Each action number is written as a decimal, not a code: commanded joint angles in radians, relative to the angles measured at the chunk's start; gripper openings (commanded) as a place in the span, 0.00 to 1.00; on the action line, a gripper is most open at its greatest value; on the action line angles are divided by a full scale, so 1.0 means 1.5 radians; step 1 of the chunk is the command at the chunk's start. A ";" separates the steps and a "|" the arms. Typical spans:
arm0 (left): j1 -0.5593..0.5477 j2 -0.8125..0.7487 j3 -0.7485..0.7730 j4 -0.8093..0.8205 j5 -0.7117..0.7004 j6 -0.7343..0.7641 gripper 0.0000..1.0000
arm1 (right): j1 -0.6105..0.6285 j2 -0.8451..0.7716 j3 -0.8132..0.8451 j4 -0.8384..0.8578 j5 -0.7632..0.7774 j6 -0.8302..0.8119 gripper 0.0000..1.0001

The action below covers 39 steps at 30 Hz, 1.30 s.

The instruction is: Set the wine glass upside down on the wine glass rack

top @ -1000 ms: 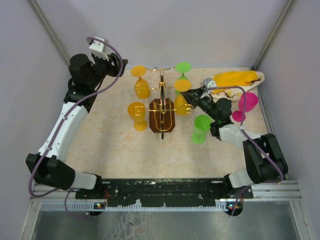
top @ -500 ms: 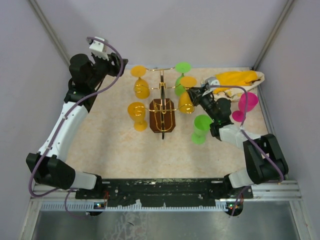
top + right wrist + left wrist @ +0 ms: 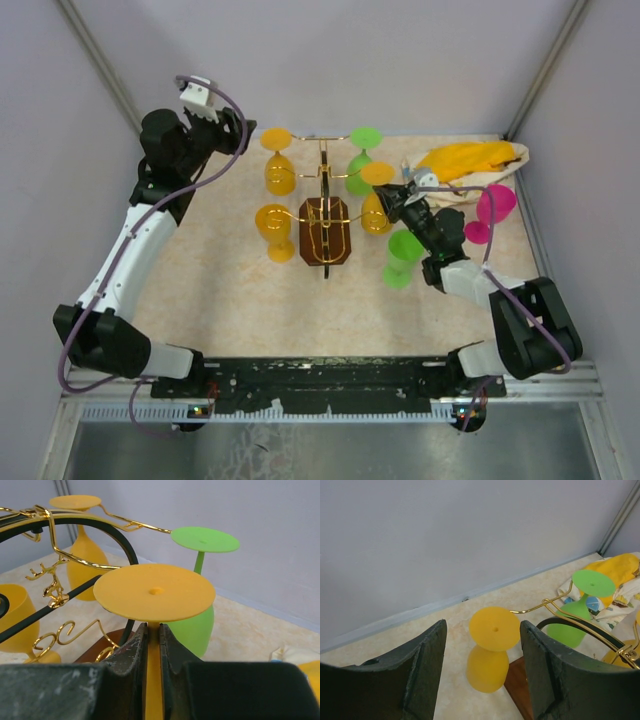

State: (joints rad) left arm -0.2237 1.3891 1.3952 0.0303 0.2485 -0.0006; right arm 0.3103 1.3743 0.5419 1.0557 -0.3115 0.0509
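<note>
Right gripper (image 3: 152,645) jaws pinch upturned wine glass (image 3: 155,592) by its stem beside wine glass rack (image 3: 325,232) — green glass (image 3: 202,539) behind, left gripper (image 3: 482,626) jaws spread.

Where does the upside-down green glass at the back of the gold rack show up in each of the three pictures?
Top external: the upside-down green glass is at the back, just right of the gold wire rack.
Left wrist: right side, in front of the yellow cloth.
Right wrist: upper right, behind the orange glass.
Shared landmark: the gold wire rack, whose curled arms show in all three.
</note>
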 commanded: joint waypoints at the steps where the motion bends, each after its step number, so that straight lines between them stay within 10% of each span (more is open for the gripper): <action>1: 0.005 0.003 -0.006 0.023 0.010 -0.001 0.67 | 0.022 -0.021 0.006 0.027 -0.004 -0.054 0.08; 18: 0.012 -0.006 -0.018 0.034 -0.006 -0.018 0.71 | 0.026 -0.088 -0.038 0.029 0.069 -0.076 0.61; 39: 0.107 -0.042 -0.099 -0.026 0.026 -0.092 0.74 | -0.065 -0.217 -0.041 -0.177 0.152 -0.095 0.72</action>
State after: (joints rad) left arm -0.0929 1.3815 1.2896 0.0376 0.2783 -0.1219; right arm 0.2268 1.1435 0.4702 0.8539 -0.1726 -0.0525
